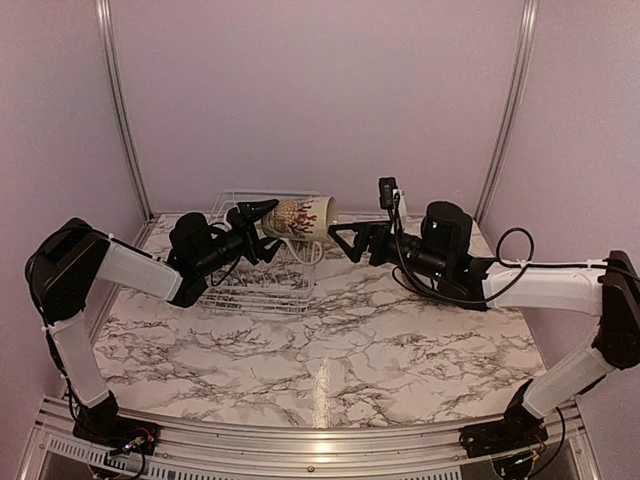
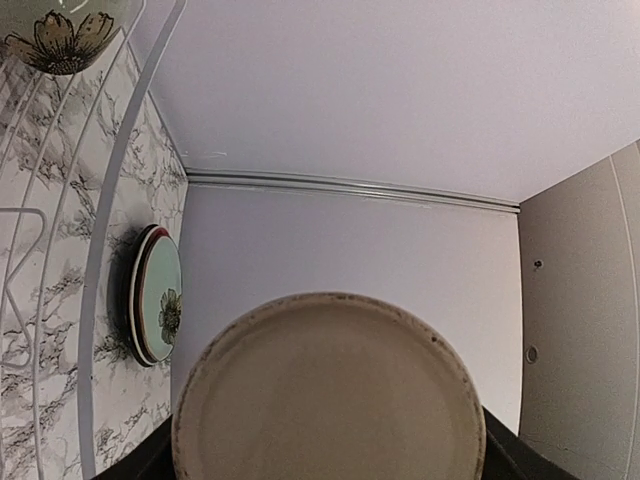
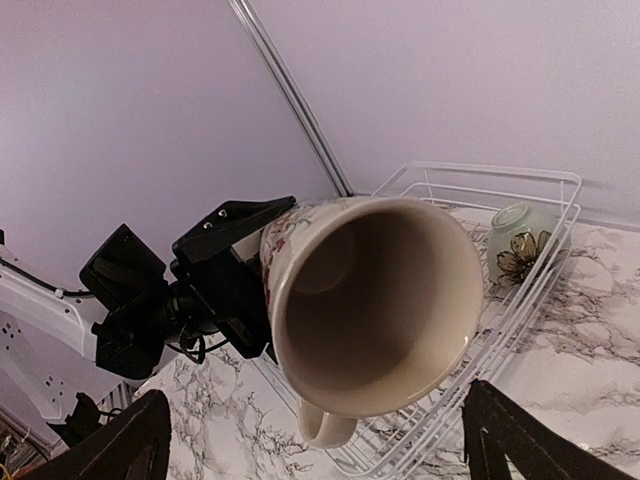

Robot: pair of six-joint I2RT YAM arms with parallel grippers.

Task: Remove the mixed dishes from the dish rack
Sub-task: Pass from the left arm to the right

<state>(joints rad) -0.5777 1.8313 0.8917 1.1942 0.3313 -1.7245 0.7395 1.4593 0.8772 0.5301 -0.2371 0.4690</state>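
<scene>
The tabletop (image 1: 380, 340) has a white marble pattern with grey veins. Behind it stands a plain back wall (image 1: 320, 100) of pale lilac colour, and side walls (image 1: 50, 120) of the same colour close the space. Two metal rails (image 1: 122, 110) run up in the back corners. A metal frame (image 1: 320, 440) borders the near edge. The light is soft and even.

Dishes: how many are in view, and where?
4. The mug is in the left hand, above the rack; the green bowl sits inside the rack; the green plate lies on the striped-rim plate on the table outside the rack. More could be hidden.
</scene>
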